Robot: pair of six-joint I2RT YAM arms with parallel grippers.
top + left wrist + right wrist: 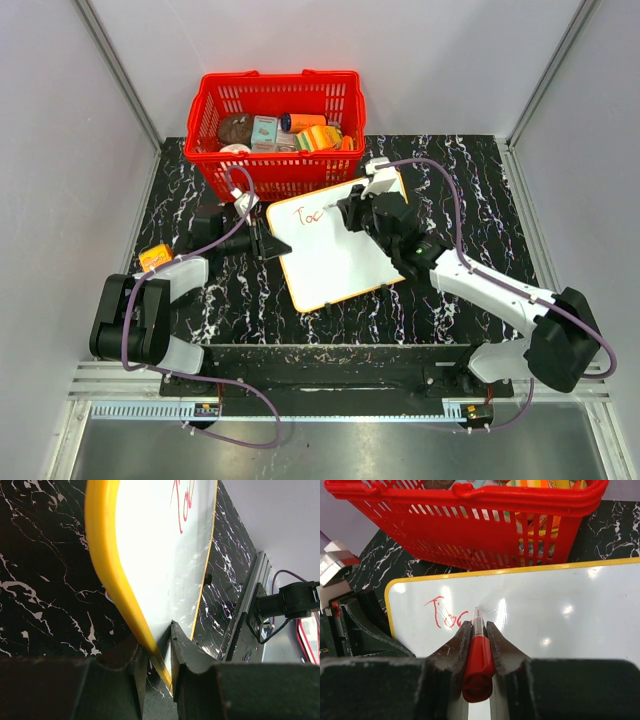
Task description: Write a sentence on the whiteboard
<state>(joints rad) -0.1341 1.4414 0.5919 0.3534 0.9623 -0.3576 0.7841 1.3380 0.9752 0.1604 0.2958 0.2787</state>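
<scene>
The whiteboard [335,245] sits askew on the marbled surface [470,180] near the red basket [275,172] — left fingers [195,665] clamped on its yellow rim, right fingers [454,650] clamped on a red marker [479,666], tip touching beside the started sentence [445,616].

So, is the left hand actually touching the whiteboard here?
Touching: the left wrist view shows the left hand pinching the whiteboard edge between both fingers.

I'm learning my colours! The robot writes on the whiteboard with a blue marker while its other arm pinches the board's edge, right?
Not blue: the marker is red, as the right wrist view shows. The left fingers do pinch the whiteboard by its edge.
</scene>
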